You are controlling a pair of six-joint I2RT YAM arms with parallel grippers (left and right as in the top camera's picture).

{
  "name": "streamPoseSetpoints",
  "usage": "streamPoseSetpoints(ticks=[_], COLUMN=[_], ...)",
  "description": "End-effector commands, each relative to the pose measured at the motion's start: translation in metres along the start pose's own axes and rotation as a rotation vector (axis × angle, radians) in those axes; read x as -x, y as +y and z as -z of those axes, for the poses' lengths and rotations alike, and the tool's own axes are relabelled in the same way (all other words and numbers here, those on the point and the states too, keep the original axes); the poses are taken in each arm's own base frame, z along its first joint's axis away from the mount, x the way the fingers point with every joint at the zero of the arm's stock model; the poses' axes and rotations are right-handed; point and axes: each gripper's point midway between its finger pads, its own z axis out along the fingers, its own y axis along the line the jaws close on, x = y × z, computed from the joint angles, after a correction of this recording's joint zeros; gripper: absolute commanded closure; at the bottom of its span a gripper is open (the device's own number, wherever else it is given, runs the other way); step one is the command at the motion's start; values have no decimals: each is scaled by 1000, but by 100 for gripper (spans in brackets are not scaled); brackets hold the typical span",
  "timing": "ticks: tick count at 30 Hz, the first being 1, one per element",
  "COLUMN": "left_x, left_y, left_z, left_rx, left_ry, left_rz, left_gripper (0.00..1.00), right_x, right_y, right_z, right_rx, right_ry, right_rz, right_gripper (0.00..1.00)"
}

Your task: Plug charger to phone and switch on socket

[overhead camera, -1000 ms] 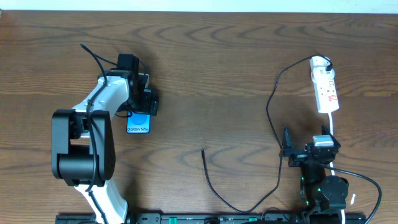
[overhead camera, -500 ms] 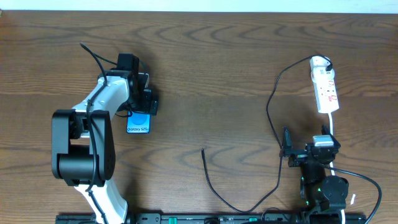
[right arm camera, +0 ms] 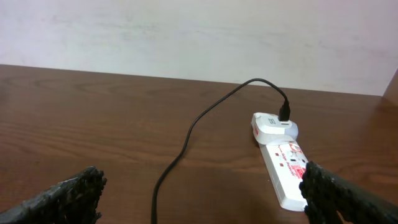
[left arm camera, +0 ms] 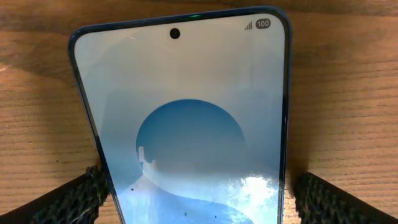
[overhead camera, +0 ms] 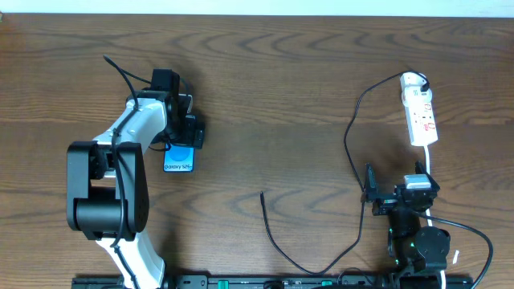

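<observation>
On the left half of the table (overhead camera: pixel 289 72), we find no change across the last second. The left gripper (overhead camera: pixel 183 141) remains over the upper end of the phone (overhead camera: pixel 179 158), and the right arm has not shifted. We judge the task stalled at its opening step: the phone is being secured or positioned, and neither the plugging nor the switching has begun.

In the left wrist view, the fingers (left arm camera: pixel 68 199) flank the phone's two long edges, set wide about it. They are not pressing on it but merely bracketing it. The right gripper (right arm camera: pixel 202 193) stands wide, holds nothing, and faces the socket (overhead camera: pixel 420 112) from well apart.

The charger (overhead camera: pixel 277 239) runs from the adapter on the socket's far end in a loose loop along the near edge. Its plug tip (overhead camera: pixel 262 195) lies free on the wood, well apart from the phone.

Materials:
- **Phone:** a slim, glossy slab with rounded corners and a dark rim. Its glass shows reflections, so we expect it to be slippery.
- **Finger pads:** black and coarsely textured.
- **Charger:** thin, limp and matte.
- **Socket:** hard white plastic, rounded at one end, with red markings.
- **Table:** dark wood grain, flat and faintly sheened.
</observation>
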Motion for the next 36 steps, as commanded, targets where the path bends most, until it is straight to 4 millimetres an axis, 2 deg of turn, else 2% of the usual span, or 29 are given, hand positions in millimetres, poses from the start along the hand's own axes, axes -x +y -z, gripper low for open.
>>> streamPoseSetpoints(ticks=[1,36], left_x=[-13,-11], left_y=[5,5], left_z=[-10,-10], left_rx=[29,29], left_ry=[40,35], left_rz=[-9,-8], left_gripper=[2,2], right_x=[-1,-1], right_y=[1,1], right_z=[0,0], right_rx=[2,2], right_ry=[1,1], right_rz=[13,13], right_gripper=[1,1])
